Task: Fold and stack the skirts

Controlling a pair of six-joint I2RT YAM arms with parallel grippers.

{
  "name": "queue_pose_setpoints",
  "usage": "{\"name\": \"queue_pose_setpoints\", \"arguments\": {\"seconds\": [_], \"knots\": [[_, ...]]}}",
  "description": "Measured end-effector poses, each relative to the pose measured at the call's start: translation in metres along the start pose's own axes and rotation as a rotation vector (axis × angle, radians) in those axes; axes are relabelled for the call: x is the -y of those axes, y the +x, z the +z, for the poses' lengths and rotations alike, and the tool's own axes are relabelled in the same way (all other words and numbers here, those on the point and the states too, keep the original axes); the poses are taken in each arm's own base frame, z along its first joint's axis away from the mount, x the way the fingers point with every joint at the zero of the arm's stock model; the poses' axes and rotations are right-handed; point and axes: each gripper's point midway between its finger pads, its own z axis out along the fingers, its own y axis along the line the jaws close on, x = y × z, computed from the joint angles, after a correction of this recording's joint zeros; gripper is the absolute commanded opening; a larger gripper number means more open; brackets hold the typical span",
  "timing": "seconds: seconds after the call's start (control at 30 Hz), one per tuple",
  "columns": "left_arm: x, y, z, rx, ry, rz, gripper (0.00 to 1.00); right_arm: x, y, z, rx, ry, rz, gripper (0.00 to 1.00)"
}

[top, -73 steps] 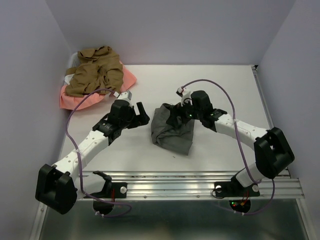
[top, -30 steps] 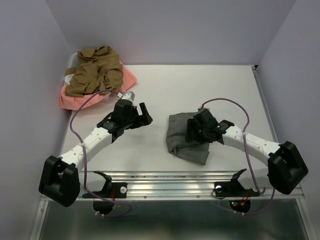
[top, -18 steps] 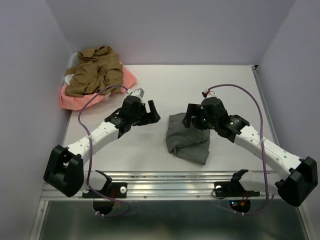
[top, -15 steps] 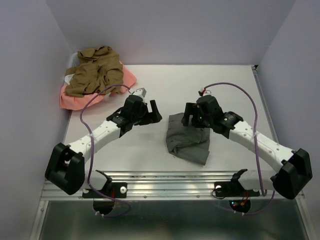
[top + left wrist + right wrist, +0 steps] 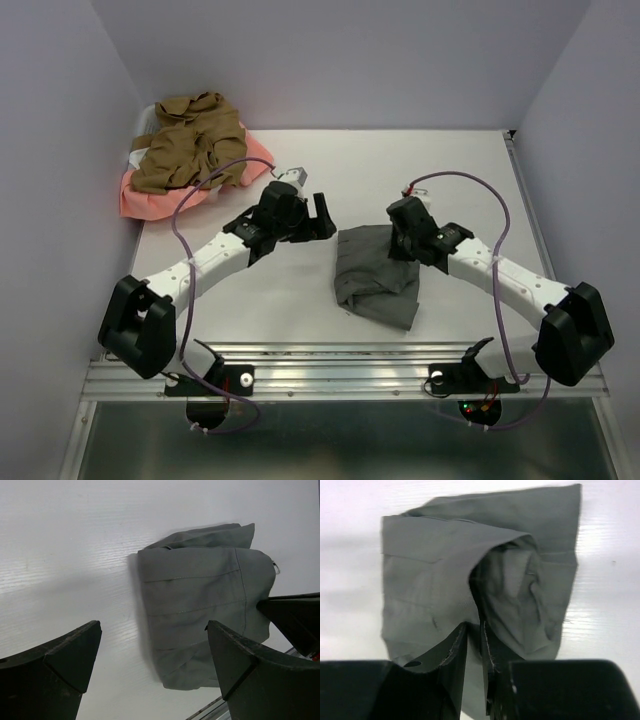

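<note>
- A white table (image 5: 440, 170) stands between pale purple walls (image 5: 350, 60).
- The grey skirt (image 5: 375, 280) lies folded near the middle of the table, a little toward 5 o'clock.
- The right gripper (image 5: 475, 627) is almost shut and empty above the grey skirt's 1 o'clock edge.
- The left gripper (image 5: 322, 215) is wide open and holds nothing, at the skirt's 10 o'clock.
- The tan-brown skirt (image 5: 190, 145) lies bunched on the pink skirt (image 5: 150, 198) in the table's 10 o'clock corner.

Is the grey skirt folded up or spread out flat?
Folded, but messily. The grey skirt lies in a small bundle with layers overlapping, and the jaws of the right gripper are above it, holding nothing.
</note>
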Motion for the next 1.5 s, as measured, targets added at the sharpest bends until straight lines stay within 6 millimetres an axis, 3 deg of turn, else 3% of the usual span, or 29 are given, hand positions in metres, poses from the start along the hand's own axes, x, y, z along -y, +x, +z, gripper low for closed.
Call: {"name": "queue_pose_setpoints", "arguments": {"seconds": [0.23,0.4,0.57,0.77,0.87,0.9,0.97,1.07,1.2,1.4,1.5], "knots": [[0.029,0.017,0.016,-0.063,0.046,0.057,0.99,0.058,0.031,0.029,-0.087,0.180,0.021,0.20],[0.055,0.030,0.029,-0.108,0.092,0.102,0.99,0.105,0.081,0.054,-0.230,0.330,0.013,0.18],[0.072,0.049,0.041,-0.159,0.120,0.133,0.99,0.099,0.071,0.050,-0.203,0.287,0.024,0.21],[0.073,0.064,0.053,-0.200,0.137,0.137,0.99,0.072,0.027,0.014,-0.048,0.112,0.056,0.38],[0.077,0.065,0.061,-0.211,0.152,0.138,0.99,0.056,0.008,-0.008,0.024,0.001,0.057,0.52],[0.081,0.062,0.065,-0.210,0.160,0.142,0.99,0.051,0.006,-0.013,0.033,-0.035,0.050,0.70],[0.090,0.056,0.072,-0.201,0.183,0.149,0.99,0.039,0.004,-0.026,0.047,-0.128,0.028,0.77],[0.105,0.044,0.082,-0.178,0.219,0.157,0.99,0.026,0.010,-0.036,0.039,-0.229,0.009,0.78],[0.112,0.039,0.095,-0.170,0.233,0.161,0.99,0.018,0.041,-0.038,-0.049,-0.322,0.009,0.78],[0.096,0.065,0.119,-0.237,0.202,0.155,0.99,0.019,0.089,-0.032,-0.197,-0.367,0.051,0.78],[0.091,0.076,0.128,-0.264,0.202,0.146,0.99,0.017,0.096,-0.028,-0.221,-0.375,0.083,0.78]]}}
